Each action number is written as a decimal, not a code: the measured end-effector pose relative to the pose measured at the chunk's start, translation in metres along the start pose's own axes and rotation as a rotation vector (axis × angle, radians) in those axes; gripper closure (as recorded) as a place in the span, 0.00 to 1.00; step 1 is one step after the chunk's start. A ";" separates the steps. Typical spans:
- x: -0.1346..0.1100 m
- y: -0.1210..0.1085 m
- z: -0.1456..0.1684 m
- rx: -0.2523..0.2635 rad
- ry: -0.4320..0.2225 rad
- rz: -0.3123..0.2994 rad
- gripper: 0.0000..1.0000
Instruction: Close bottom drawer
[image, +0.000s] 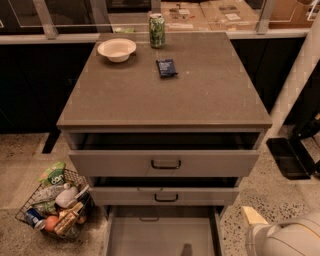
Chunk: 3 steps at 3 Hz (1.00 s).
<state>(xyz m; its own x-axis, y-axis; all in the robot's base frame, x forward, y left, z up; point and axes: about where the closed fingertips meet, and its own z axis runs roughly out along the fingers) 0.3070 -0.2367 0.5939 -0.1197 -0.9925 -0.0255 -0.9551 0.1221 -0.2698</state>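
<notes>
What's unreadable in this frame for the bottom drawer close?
- bottom drawer: front cut off by the bottom edge, camera view.
- gripper: lower right beside the drawer, mostly cut off by the frame corner.
- top drawer interior: shadowed under the countertop.

Your bottom drawer runs off the lower edge, so its front is out of sight. Gripper sits low right, beside it, mostly cut off by the corner.
</notes>
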 end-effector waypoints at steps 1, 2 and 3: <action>-0.001 0.000 0.000 0.000 -0.003 0.001 0.00; -0.008 -0.003 0.023 -0.010 -0.035 -0.008 0.00; 0.000 0.003 0.064 -0.052 -0.051 0.013 0.00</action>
<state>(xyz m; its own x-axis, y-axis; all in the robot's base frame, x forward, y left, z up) 0.3217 -0.2374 0.5318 -0.1197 -0.9897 -0.0780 -0.9664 0.1342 -0.2191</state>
